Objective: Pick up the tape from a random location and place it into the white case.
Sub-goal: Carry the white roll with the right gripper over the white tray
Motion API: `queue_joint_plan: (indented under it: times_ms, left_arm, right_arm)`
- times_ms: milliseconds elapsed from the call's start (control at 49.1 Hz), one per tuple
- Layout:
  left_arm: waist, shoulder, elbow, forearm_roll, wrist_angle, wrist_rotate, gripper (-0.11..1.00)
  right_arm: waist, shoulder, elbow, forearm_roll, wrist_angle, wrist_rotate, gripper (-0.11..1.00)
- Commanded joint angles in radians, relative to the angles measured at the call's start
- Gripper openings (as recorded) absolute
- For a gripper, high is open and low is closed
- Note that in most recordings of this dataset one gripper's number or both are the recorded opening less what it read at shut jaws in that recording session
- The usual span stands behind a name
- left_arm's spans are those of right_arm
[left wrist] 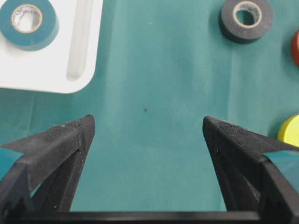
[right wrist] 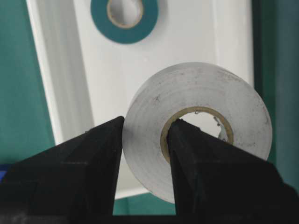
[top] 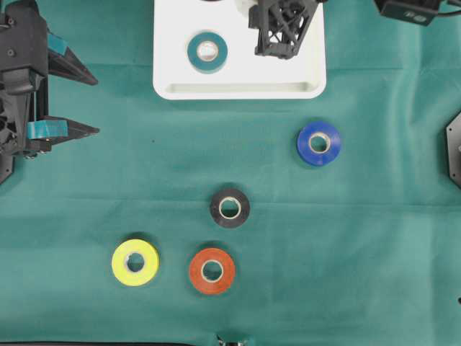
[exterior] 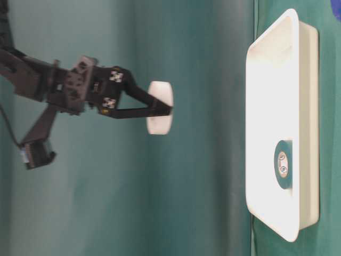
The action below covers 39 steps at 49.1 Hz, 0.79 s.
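My right gripper [right wrist: 148,122] is shut on a white tape [right wrist: 233,112] roll, one finger through its core and the other on its outer face. It holds the roll in the air above the white case [right wrist: 84,93]; the table-level view shows the tape [exterior: 159,125] well clear of the case [exterior: 256,106]. A teal tape roll [top: 194,52] lies flat inside the case [top: 238,90]. From overhead the right gripper [top: 281,32] hangs over the case's right half. My left gripper [top: 90,103] stands open and empty at the left edge, above bare cloth.
Loose rolls lie on the green cloth: blue [top: 306,144] at the right, black [top: 216,207] in the middle, yellow [top: 121,262] and red [top: 196,271] near the front. In the left wrist view the case corner [left wrist: 46,70] and black roll [left wrist: 229,28] lie ahead.
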Motion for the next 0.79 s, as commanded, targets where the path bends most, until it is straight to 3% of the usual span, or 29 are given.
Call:
queue_joint_plan:
  times_ms: [0,489,774]
  left_arm:
    - [0.003,-0.002,-0.015,0.002,-0.006,0.0,1.0]
    - [0.012,0.017,-0.021,0.002,-0.008,0.0,1.0]
    - [0.011,0.017,-0.021,0.002,-0.008,0.0,1.0]
  right_arm:
    - [-0.003,-0.014,0.011,0.0,-0.029,0.006,0.31]
    - [-0.031,0.051,0.195,0.0,-0.259,0.012,0.31]
    - [-0.04,0.117,0.244,0.0,-0.394,0.014,0.31]
